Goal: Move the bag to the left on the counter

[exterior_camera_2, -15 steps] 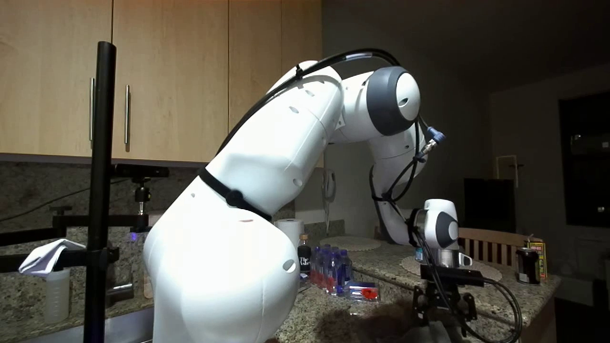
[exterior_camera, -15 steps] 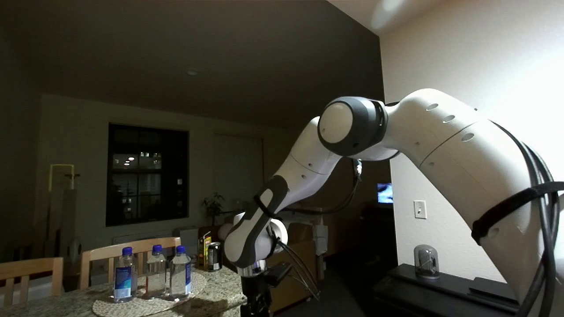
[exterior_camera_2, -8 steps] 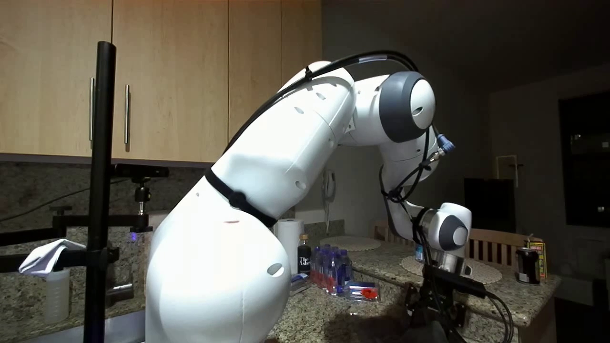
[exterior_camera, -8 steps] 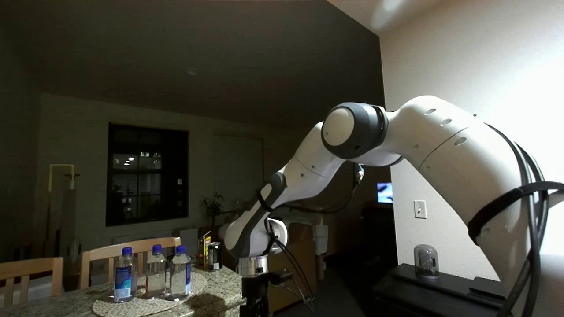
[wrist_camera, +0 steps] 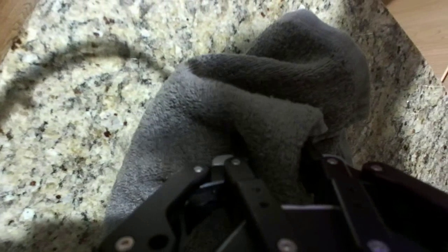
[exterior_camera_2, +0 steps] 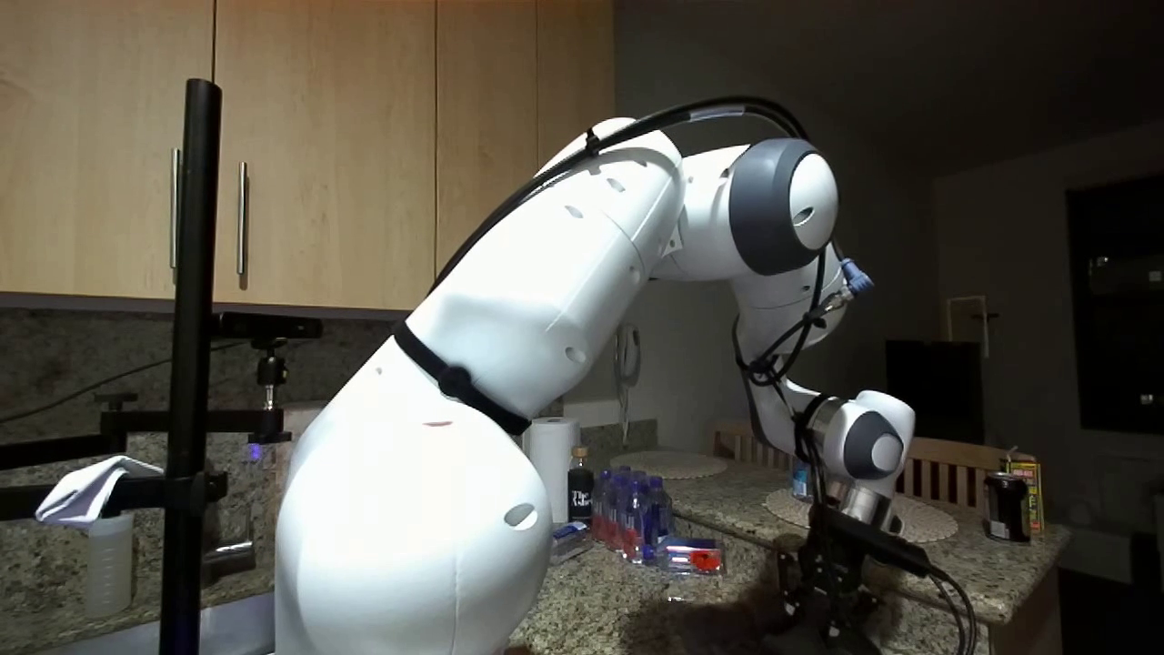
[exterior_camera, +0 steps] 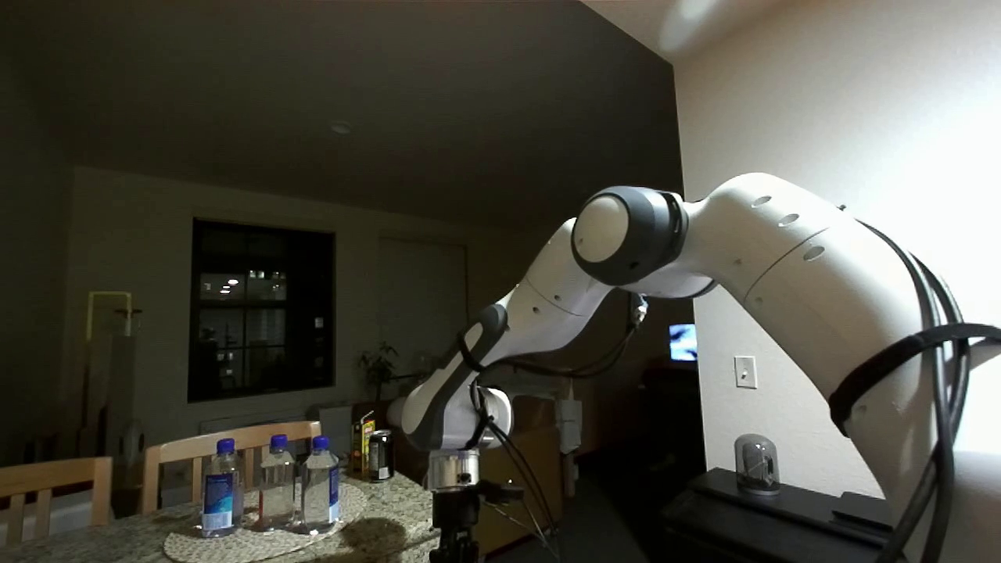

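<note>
Counter (wrist_camera: pixel 70 140) beneath the jaws: pale stone w/ dark + rust specks, wood-toned surface (wrist_camera: pixel 420 31) past its edge. Gripper (wrist_camera: pixel 274 161): jaws stand apart, gray cloth (wrist_camera: pixel 224 112) in the gap; tips hidden, so can't tell if they pinch it or just straddle it. Cloth (bag or towel, unclear) lies on the counter btwn + ahead of the jaws, folded over itself.

Behind the jaws in an exterior view, a raised stone bar (exterior_camera_2: pixel 723 498) w/ round woven mats (exterior_camera_2: pixel 668 466); wood cabs (exterior_camera_2: pixel 327 155) up + well to the left of the jaws. Farther off from them, room's dim: dark window (exterior_camera: pixel 260 309), wood chairs (exterior_camera: pixel 176 449), one bright wall (exterior_camera: pixel 782 156) to the right.

Containers: left of the jaws in an exterior view, blue-capped btls (exterior_camera_2: pixel 632 523) clustered near a dark btl (exterior_camera_2: pixel 580 491) + paper roll (exterior_camera_2: pixel 553 464). On a mat left of the jaws, 3 clear btls (exterior_camera: pixel 278 493), blue caps, fill hard to tell. Btwn those + the jaws, dark can (exterior_camera: pixel 381 455) just beside yellow carton (exterior_camera: pixel 366 444), both upright. Right of the jaws, well apart: clear dome (exterior_camera: pixel 757 466) on black furniture (exterior_camera: pixel 782 516), smth inside too small to ID.
</note>
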Robot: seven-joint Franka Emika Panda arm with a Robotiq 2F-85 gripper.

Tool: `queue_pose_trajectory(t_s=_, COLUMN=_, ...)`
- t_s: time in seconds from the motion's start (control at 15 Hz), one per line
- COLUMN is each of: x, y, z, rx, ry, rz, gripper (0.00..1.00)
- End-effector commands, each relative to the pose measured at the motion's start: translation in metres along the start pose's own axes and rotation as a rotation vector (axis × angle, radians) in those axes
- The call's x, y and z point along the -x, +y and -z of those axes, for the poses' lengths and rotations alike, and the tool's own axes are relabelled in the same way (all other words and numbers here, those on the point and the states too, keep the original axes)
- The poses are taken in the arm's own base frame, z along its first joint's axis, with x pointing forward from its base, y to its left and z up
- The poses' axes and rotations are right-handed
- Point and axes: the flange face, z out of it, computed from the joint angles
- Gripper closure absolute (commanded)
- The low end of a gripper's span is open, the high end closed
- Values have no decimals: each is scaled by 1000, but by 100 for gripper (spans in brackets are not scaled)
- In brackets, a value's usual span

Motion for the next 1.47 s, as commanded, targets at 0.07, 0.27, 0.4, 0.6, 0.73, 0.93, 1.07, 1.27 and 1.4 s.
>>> queue_pose_trajectory(t_s=0.07, x=4, y=0, z=-1, rx=-61, ry=-2, rz=13, gripper=93)
queue_pose_trajectory(t_s=0.27, x=7, y=-4, z=3, rx=-91, ry=-14, rz=6, gripper=98)
queue_pose_trajectory(t_s=0.4, x=8, y=-10, z=9, rx=-100, ry=-19, rz=5, gripper=95)
queue_pose_trajectory(t_s=0.6, x=5, y=-21, z=25, rx=-107, ry=-12, rz=14, gripper=95)
queue_pose_trajectory(t_s=0.73, x=1, y=-30, z=38, rx=-97, ry=2, rz=13, gripper=95)
queue_pose_trajectory(t_s=0.93, x=-7, y=-48, z=56, rx=-63, ry=9, rz=31, gripper=95)
queue_pose_trajectory(t_s=1.07, x=-13, y=-62, z=67, rx=-40, ry=19, rz=48, gripper=95)
queue_pose_trajectory(t_s=1.27, x=-21, y=-84, z=79, rx=-28, ry=21, rz=77, gripper=95)
queue_pose_trajectory(t_s=1.4, x=-27, y=-100, z=86, rx=-30, ry=24, rz=101, gripper=95)
